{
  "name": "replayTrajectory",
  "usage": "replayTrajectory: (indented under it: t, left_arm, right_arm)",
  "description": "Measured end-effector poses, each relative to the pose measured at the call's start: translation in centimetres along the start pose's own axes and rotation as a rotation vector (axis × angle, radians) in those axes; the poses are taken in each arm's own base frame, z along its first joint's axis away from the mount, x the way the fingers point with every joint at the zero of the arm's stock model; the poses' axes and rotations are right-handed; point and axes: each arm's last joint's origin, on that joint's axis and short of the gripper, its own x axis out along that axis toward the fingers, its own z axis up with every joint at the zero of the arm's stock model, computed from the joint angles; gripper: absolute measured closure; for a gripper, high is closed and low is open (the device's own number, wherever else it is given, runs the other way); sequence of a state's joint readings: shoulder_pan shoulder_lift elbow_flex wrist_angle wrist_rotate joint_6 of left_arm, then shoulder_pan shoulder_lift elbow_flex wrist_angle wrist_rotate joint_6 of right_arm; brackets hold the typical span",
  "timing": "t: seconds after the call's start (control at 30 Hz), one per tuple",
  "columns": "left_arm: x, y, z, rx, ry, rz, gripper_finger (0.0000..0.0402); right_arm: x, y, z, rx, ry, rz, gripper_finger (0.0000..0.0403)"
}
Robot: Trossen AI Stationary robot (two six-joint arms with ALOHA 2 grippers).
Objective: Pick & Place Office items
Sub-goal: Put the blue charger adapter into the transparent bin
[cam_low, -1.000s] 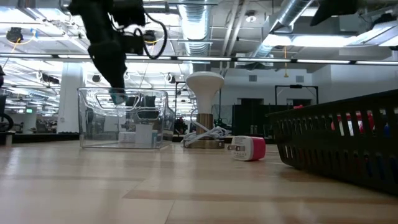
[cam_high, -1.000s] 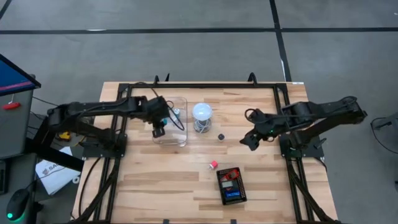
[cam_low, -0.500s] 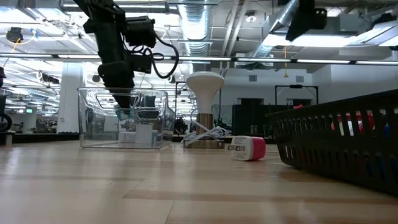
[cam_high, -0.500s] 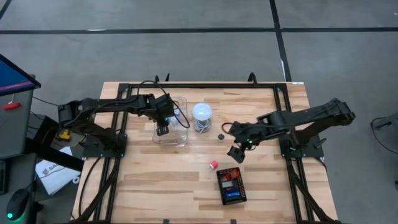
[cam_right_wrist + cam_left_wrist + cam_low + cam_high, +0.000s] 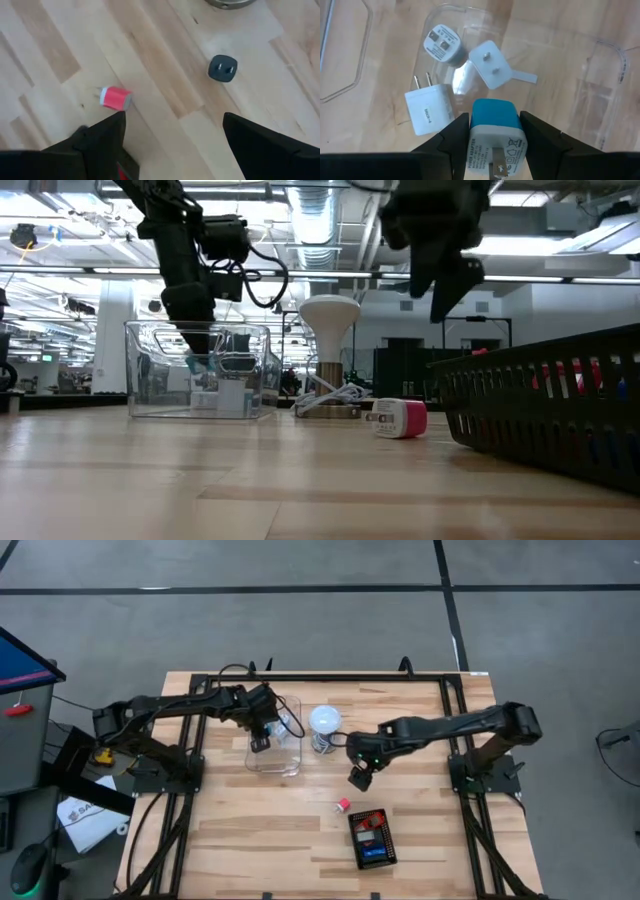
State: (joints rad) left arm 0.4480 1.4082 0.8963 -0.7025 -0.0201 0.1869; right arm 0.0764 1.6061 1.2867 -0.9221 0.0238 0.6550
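Your left gripper [image 5: 492,145] hangs over the clear plastic box [image 5: 287,762], its fingers [image 5: 449,142] clamped on the flanks of a blue-and-white plug adapter [image 5: 493,134]. Three white adapters [image 5: 429,110] already lie on the box floor. Your right gripper [image 5: 359,778] hovers above the bare tabletop [image 5: 300,830] with fingers [image 5: 100,142] spread wide and nothing between them. A red adapter [image 5: 115,97] lies near the black tray [image 5: 372,838]; a small black adapter [image 5: 222,68] sits by the white lamp [image 5: 324,726]. These pieces look light, rigid and smooth-sided, so expect them to skid or twist if pinched off-centre. Take the red one across its flat plastic sides, clear of the metal prongs.
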Motion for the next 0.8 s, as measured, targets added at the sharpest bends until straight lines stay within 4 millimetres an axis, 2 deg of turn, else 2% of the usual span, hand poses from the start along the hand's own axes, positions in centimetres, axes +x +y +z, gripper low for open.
replayTrajectory:
  t: [0.17, 0.47, 0.63, 0.8]
  left_arm:
    - [1.0, -0.1, 0.1, 0.022, 0.032, -0.015, 0.0257]
    - [3.4, 0.1, 0.5, 0.026, 0.070, 0.004, 0.0254]
    - [3.1, 0.4, 0.4, 0.017, 0.071, 0.015, 0.0203]
    - [1.1, 0.5, 0.5, 0.005, -0.006, 0.031, 0.0161]
  right_arm:
    - [1.1, -1.0, 1.0, 0.009, 0.018, -0.024, 0.0079]
    - [0.8, -2.8, 1.9, 0.049, 0.021, -0.045, 0.0079]
    - [1.1, -3.0, 2.2, 0.036, 0.027, -0.027, 0.0079]
    - [2.9, -3.9, 2.0, 0.064, 0.029, -0.024, 0.0079]
